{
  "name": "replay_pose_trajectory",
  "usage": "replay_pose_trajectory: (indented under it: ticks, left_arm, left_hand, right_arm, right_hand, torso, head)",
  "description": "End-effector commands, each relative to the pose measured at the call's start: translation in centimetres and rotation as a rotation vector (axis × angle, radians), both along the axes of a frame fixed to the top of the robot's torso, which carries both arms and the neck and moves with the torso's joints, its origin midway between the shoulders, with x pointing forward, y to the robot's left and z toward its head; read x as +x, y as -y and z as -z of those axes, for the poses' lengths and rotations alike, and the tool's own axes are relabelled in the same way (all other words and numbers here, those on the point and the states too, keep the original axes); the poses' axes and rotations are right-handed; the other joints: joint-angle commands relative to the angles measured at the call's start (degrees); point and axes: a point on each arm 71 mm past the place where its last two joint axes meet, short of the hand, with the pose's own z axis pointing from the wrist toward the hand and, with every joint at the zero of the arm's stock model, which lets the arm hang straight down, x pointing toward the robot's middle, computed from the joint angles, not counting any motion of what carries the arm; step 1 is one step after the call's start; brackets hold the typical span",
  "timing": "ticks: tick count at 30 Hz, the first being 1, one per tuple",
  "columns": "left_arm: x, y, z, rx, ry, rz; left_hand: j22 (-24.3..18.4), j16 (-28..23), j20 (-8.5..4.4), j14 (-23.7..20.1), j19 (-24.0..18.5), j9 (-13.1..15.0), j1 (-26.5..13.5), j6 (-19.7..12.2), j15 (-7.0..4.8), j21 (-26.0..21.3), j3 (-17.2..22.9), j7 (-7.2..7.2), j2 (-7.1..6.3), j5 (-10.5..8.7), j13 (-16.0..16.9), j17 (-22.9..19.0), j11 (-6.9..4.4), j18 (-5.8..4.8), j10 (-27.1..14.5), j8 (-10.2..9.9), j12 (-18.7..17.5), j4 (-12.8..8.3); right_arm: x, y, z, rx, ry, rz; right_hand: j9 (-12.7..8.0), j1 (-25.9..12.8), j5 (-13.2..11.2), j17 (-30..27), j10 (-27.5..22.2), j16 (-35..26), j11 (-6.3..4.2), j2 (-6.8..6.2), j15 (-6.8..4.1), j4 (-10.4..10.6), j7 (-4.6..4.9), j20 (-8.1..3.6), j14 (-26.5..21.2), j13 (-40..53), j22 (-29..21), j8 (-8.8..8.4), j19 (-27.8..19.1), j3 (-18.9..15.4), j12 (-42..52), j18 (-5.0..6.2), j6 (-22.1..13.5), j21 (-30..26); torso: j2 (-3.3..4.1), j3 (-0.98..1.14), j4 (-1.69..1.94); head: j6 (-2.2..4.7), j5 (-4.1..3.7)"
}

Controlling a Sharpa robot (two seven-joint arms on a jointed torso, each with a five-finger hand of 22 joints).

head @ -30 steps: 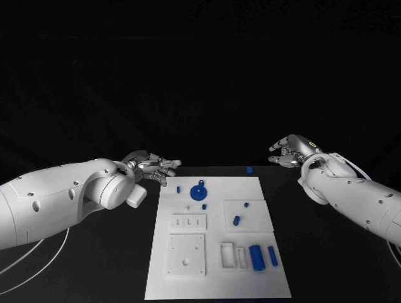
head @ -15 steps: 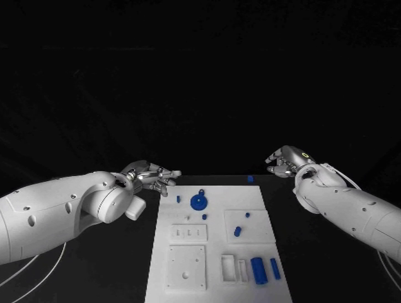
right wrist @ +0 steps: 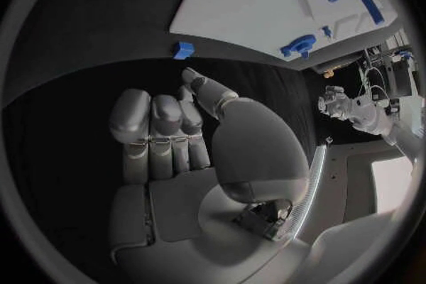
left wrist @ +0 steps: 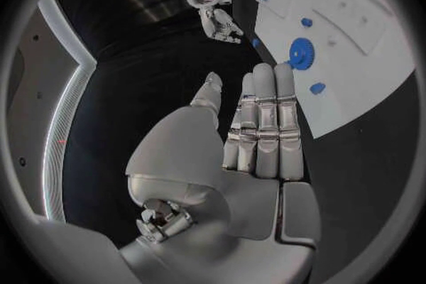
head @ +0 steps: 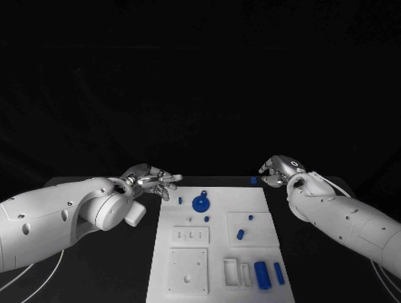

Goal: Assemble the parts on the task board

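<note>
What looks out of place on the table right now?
One small blue part lies off the white task board, on the black table just past the board's far right corner, close to the right hand. The other blue pieces, like the gear, sit on the board.

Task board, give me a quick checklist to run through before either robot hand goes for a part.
1. Left robot hand free of any part: ok, fingers straight and apart in its wrist view.
2. Right robot hand free: ok, holds nothing.
3. Task board unobstructed: ok, both hands sit off its far corners.
4. Blue gear on the board: ok; whether it is seated, cannot tell.
5. All parts on the board: not ok, a small blue piece lies on the black table past the far edge, near the right hand.
</note>
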Motion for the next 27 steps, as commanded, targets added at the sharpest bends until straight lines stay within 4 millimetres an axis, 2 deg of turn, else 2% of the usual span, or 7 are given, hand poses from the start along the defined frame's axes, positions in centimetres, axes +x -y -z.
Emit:
replay_pose_trajectory:
  ticks: [1, 11, 16, 23, 27]
  left_arm:
    - [-0.18, 0.4, -0.49, -0.001, 0.054, 0.034]
    - [-0.26, 0.57, -0.75, 0.0, 0.068, 0.046]
    - [-0.22, 0.6, -0.76, 0.001, 0.068, 0.046]
    - [-0.2, 0.66, -0.74, 0.002, 0.065, 0.047]
    - [-0.2, 0.69, -0.74, 0.002, 0.064, 0.047]
  left_hand:
    - [0.0, -0.2, 0.03, 0.1, 0.2, 0.0, 0.4, -0.1, 0.19, -0.2, 0.0, 0.24, 0.38, -0.25, 0.0, 0.0, -0.07, -0.62, -0.5, -0.2, -0.3, -0.3]
    - [0.0, -0.3, 0.02, 0.2, 0.3, 0.0, 0.5, -0.2, 0.19, -0.4, 0.0, 0.26, 0.41, -0.25, -0.1, 0.0, -0.05, -0.63, -0.5, -0.2, -0.3, -0.4]
    - [0.1, -0.3, 0.04, 0.2, 0.4, -0.1, 0.5, -0.3, 0.23, -0.7, 0.0, 0.33, 0.39, -0.25, -0.1, 0.0, 0.02, -0.63, -0.7, -0.2, -0.3, -0.4]
    - [0.1, -0.4, 0.06, 0.2, 0.5, -0.1, 0.5, -0.4, 0.25, -0.8, 0.0, 0.36, 0.38, -0.25, -0.1, 0.1, 0.04, -0.61, -0.8, -0.2, -0.3, -0.4]
    - [0.2, -0.4, 0.08, 0.2, 0.5, -0.1, 0.5, -0.5, 0.26, -0.9, 0.0, 0.39, 0.38, -0.25, -0.1, 0.1, 0.07, -0.6, -0.9, -0.3, -0.3, -0.4]
  right_arm:
    - [-0.03, -0.43, 0.09, -0.054, 0.03, -0.046]
    - [0.01, 0.02, 0.55, -0.115, 0.04, -0.049]
    - [0.06, 0.12, 0.46, -0.111, 0.04, -0.047]
    - [0.17, 0.04, 0.11, -0.095, 0.055, -0.039]
    - [0.31, 0.06, -0.17, -0.093, 0.061, -0.034]
  right_hand:
    - [-0.1, 0.2, -0.3, 0.1, 0.1, 0.2, -0.52, 0.22, -0.23, -0.5, -0.36, -0.09, 0.1, -0.1, 7.4, -0.2, 1.3, 0.1, 0.2, -0.29, -0.4, 0.3]
    - [0.0, 0.9, -1.0, 0.0, 0.5, 0.3, -0.73, -1.12, -0.37, 0.3, -0.72, -0.25, 0.1, -0.3, 7.4, -0.18, 1.1, 0.9, 0.0, -0.45, -1.7, 0.7]
    - [-0.4, -0.3, -0.1, 0.0, 0.6, 0.4, -0.62, -2.12, -0.26, 1.0, -0.4, -0.18, 0.2, -0.1, 7.4, -0.24, 1.2, 0.2, 0.3, -0.46, -4.1, 0.7]
    - [-0.6, -0.4, -2.0, -0.1, 0.6, 0.4, -0.14, -3.06, 0.09, 3.6, 0.43, 0.23, 0.2, -0.1, 7.3, -0.22, 1.4, -3.4, 0.2, -0.21, -8.5, 0.3]
    - [-0.7, 0.6, -2.8, -0.1, 0.6, 0.4, -0.43, -2.79, -0.04, 3.4, 0.29, 0.2, 0.2, -0.2, 7.3, -0.2, 1.4, -2.8, 0.1, -0.17, -9.3, 0.2]
  torso:
    - [0.65, -0.15, 0.15]
    - [1.27, -0.29, 0.38]
    - [1.31, -0.27, 0.26]
    - [1.36, -0.26, 0.3]
    - [1.42, -0.29, 0.39]
  head:
    - [0.28, -0.29]
    - [0.63, -0.55]
    - [0.51, -0.42]
    - [0.4, -0.4]
    - [0.33, -0.4]
